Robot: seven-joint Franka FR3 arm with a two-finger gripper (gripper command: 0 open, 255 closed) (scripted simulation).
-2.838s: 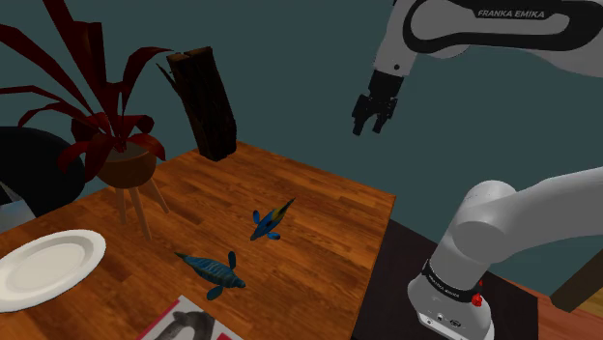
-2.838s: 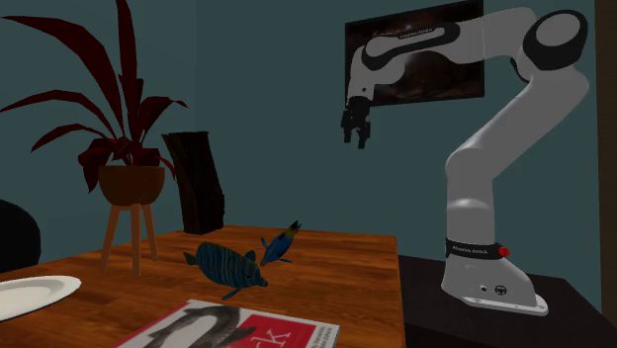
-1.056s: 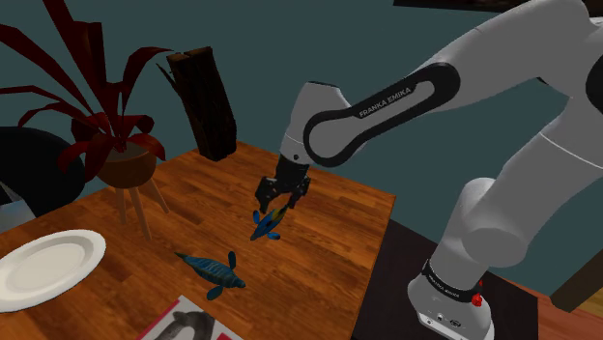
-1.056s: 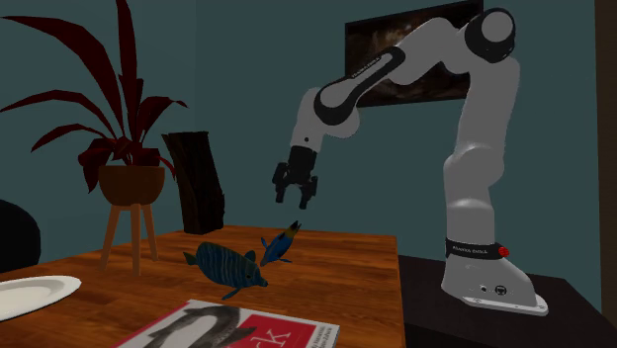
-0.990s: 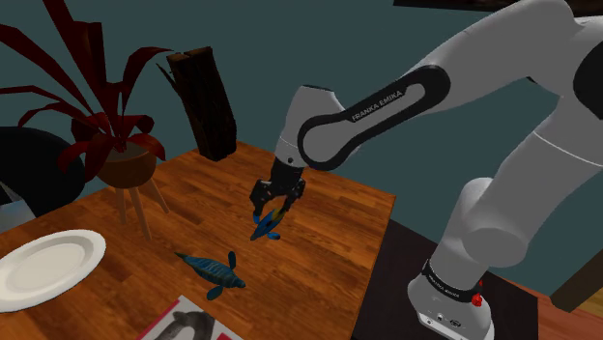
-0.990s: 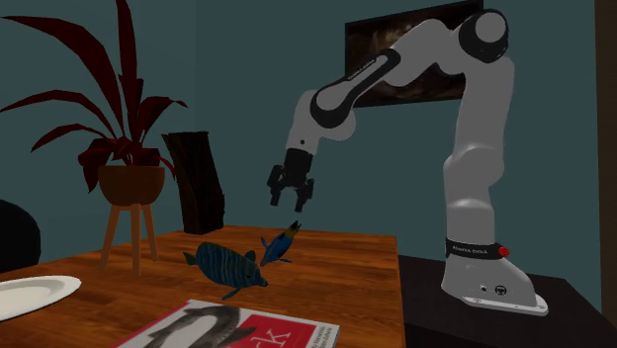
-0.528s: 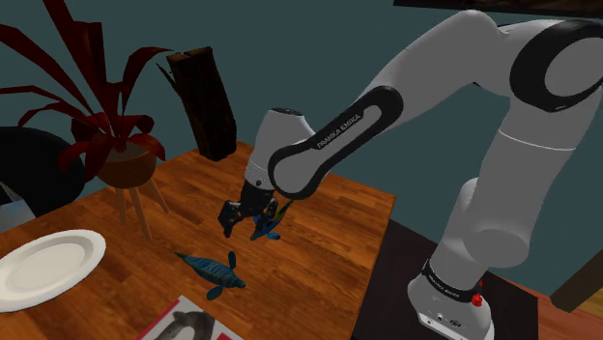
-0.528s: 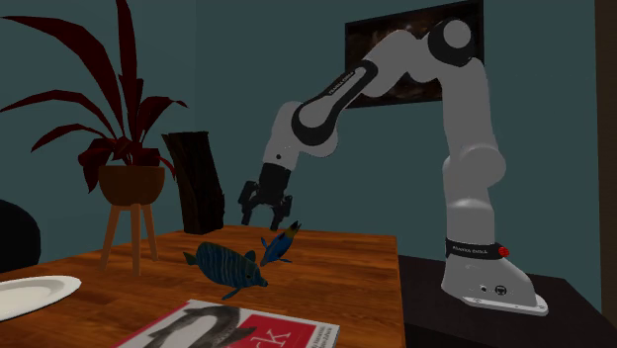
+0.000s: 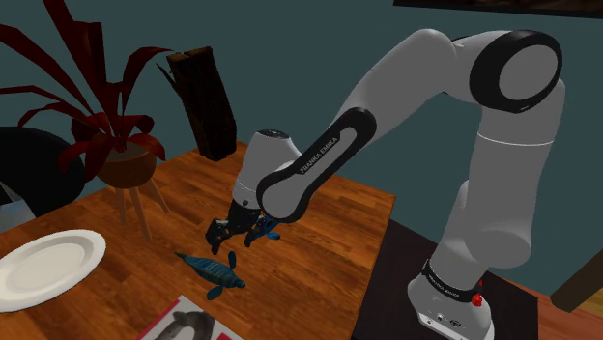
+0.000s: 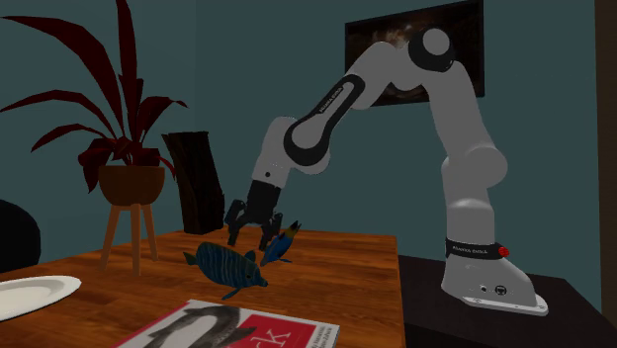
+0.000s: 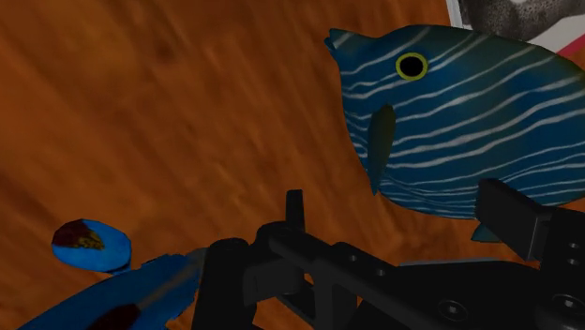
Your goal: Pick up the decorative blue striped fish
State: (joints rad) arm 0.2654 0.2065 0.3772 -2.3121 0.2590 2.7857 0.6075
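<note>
Magazine [image 9: 188,324]: nearest in the shoulder view, flat at the table's front edge, clear of the work.
Striped fish [image 9: 213,270]: just beyond the magazine on the wooden table [image 9: 329,222], untouched; narrow from above and broad from the side, so probably standing on edge; off past one finger [image 11: 511,217] in the wrist view, not between the two.
Gripper [image 9: 232,232]: poised low just past the striped fish, spread open, clasping nothing.
Second fish [image 9: 271,230]: blue and yellow, right behind the gripper, near enough to be knocked.
Plate [image 9: 48,266]: white, well apart at the shoulder view's left.
Plant [image 9: 116,145]: red-leaved, potted on a small stand, farther back.
Step in hand: approach, judging by the layout; grasp not yet begun.
Next move: calls for shifting over the striped body, lowering, then pinching across its thin width.
</note>
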